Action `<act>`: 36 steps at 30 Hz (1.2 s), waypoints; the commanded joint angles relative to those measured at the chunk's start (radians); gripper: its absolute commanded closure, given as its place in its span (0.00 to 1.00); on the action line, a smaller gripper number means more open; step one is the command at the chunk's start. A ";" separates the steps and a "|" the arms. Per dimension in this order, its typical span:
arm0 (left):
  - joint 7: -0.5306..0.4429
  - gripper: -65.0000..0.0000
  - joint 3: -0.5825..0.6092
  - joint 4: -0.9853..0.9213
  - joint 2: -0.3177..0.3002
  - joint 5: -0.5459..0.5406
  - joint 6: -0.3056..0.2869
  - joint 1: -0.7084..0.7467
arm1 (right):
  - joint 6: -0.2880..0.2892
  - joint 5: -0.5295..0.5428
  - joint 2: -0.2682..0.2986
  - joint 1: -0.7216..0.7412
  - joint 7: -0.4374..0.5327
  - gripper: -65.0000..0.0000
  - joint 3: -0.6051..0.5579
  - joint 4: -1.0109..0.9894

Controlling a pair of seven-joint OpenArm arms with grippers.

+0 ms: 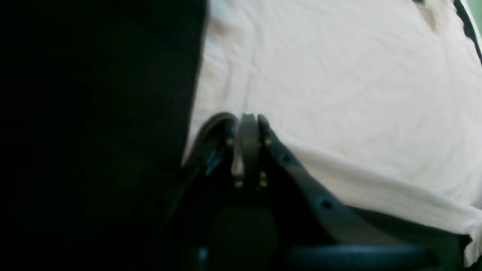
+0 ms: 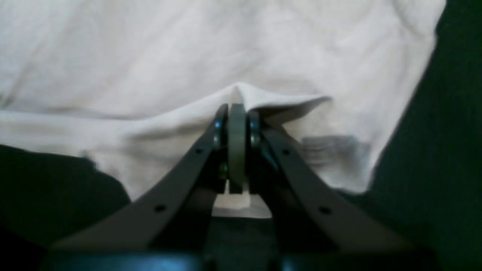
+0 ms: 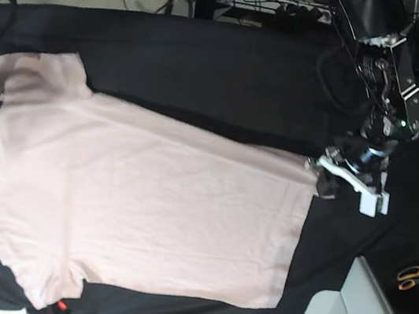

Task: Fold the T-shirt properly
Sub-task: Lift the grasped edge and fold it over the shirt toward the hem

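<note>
Jaws on the right gripper point(image 2: 237, 109) are pinched closed on a raised tuck of the T-shirt point(image 3: 138, 202) at its shoulder and sleeve end, far left in the base view. Shirt lies spread on the black cloth point(image 3: 207, 69) over the table, except for the back long edge, held up between the grippers. Left gripper point(image 1: 246, 120), base-view right, has jaws closed at the hem corner; fabric between them isn't clearly visible, grip likely. To do the fold well, both arms should lift together, keeping that long edge taut and level. Scissors point(image 3: 412, 277) sit far right; cables point(image 3: 297, 7) crowd the back.
</note>
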 commanded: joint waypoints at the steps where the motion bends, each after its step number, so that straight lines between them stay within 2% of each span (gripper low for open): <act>1: -0.023 1.00 0.002 0.013 -0.012 -0.015 -0.004 -0.024 | 0.006 0.017 0.021 0.026 0.027 1.00 0.001 0.002; 4: -0.005 1.00 0.046 -0.010 -0.027 -0.014 -0.001 -0.050 | 0.006 0.017 0.040 0.044 0.038 1.00 0.001 -0.034; 7: -0.002 1.00 0.123 -0.053 -0.053 -0.014 0.052 -0.072 | 0.006 0.017 0.049 0.078 0.040 1.00 0.000 -0.069; 10: -0.003 1.00 0.177 -0.096 -0.053 -0.014 0.087 -0.093 | 0.006 0.017 0.050 0.101 0.049 1.00 0.000 -0.074; 12: -0.003 1.00 0.187 -0.125 -0.053 -0.014 0.088 -0.113 | 0.006 -0.004 0.050 0.119 0.066 1.00 -0.002 -0.075; 17: -0.003 1.00 0.189 -0.187 -0.052 -0.014 0.093 -0.164 | 0.006 -0.179 0.021 0.197 0.075 1.00 0.000 -0.103; 21: -0.003 1.00 0.189 -0.228 -0.053 -0.014 0.101 -0.201 | 0.006 -0.245 0.017 0.245 0.149 1.00 0.000 -0.178; 25: -0.005 1.00 0.189 -0.285 -0.055 -0.003 0.101 -0.231 | 0.006 -0.259 0.020 0.294 0.187 1.00 -0.002 -0.272; 28: -0.042 1.00 0.206 -0.308 -0.050 0.066 0.101 -0.248 | 0.006 -0.259 0.020 0.305 0.233 1.00 -0.009 -0.298; 31: -0.105 1.00 0.272 -0.329 -0.052 0.106 0.101 -0.248 | 0.006 -0.259 0.021 0.322 0.265 1.00 -0.091 -0.301; 36: -0.112 1.00 0.279 -0.368 -0.053 0.110 0.101 -0.262 | 0.006 -0.257 0.018 0.322 0.344 1.00 -0.149 -0.301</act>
